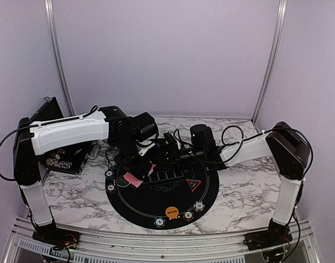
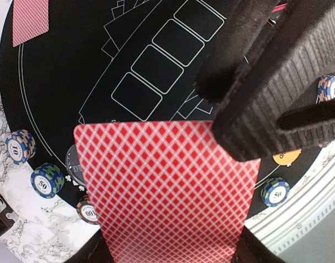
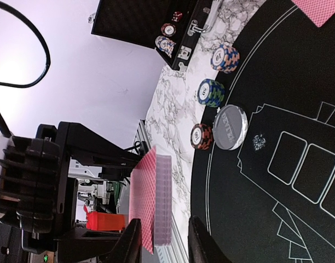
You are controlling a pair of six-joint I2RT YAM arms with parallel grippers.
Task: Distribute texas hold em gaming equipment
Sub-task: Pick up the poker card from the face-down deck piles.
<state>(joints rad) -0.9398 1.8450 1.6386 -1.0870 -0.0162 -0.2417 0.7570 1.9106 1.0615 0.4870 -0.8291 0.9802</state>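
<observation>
**Deck of red-backed cards** (image 2: 167,181). Raised above the far-left part of the black mat (image 1: 140,205), not lying on it. The left end effector (image 2: 170,253) is clenched on one short end. This turns the diamond-patterned back outward and, by my reading, leaves the other end free for a card to be drawn off.

**Right end effector** (image 3: 167,244). Its fingers stand either side of the deck's free edge, one close against the red back. Whether they pinch a card cannot be told.

**Single card** (image 2: 30,19). Face down at the mat's far side, probably marking a dealt seat.

**Striped chips.** Three stacks sit on the mat's left rim, marked "10" (image 2: 19,146), "50" (image 2: 47,179) and "100" (image 2: 90,211). Another "50" (image 2: 275,192) sits at the mat's near rim.

**Silver button** (image 3: 231,127). Inside the mat's left rim, beside those stacks. The lettering seems to read "DEALER", though the angle is oblique.

**Orange disc** (image 1: 171,210). On the mat's near rim; its print is too small to read.

**Red triangle marker** (image 1: 194,184). On the mat, right of centre.

**Black case** (image 3: 134,19). On the surface left of the mat, lid open, with chips inside.
</observation>
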